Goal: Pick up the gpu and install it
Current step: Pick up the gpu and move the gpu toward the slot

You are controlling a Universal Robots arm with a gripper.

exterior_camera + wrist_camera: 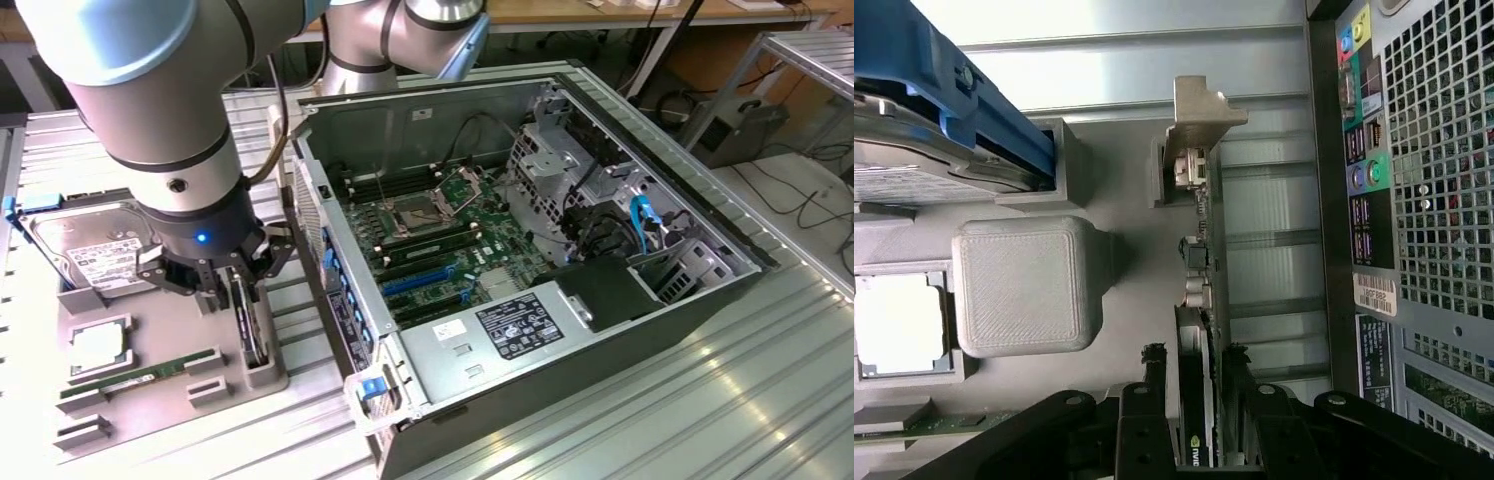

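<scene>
The gripper (230, 278) is down over a grey moulded parts tray (174, 320) that lies on a ribbed metal table (641, 400), just beside an open black and silver computer case (400, 130). The gpu (246, 320), a thin dark-green circuit card with a black fan and a silver metal end bracket, stands on edge in a slot along the tray's edge nearest the case.

In the wrist view the gpu (1199, 280) runs edge-on between the gripper's (1196, 355) black fingers (1154, 400). They stand on both sides of the card but are still part open, so the gripper is not yet clamped on it. The card still sits in its slot, with its bracket (1199, 110) at the far end from the fingers.

Towards the tray's opposite edge, a silver hard drive with a white label (94, 255) leans in a blue carrier. A square silver processor (100, 343) and a narrow green memory stick (140, 375) lie nearer the tray's front corner.

Inside the case, the green motherboard (441, 240) lies exposed with its blue expansion slots (420, 280) unoccupied.
</scene>
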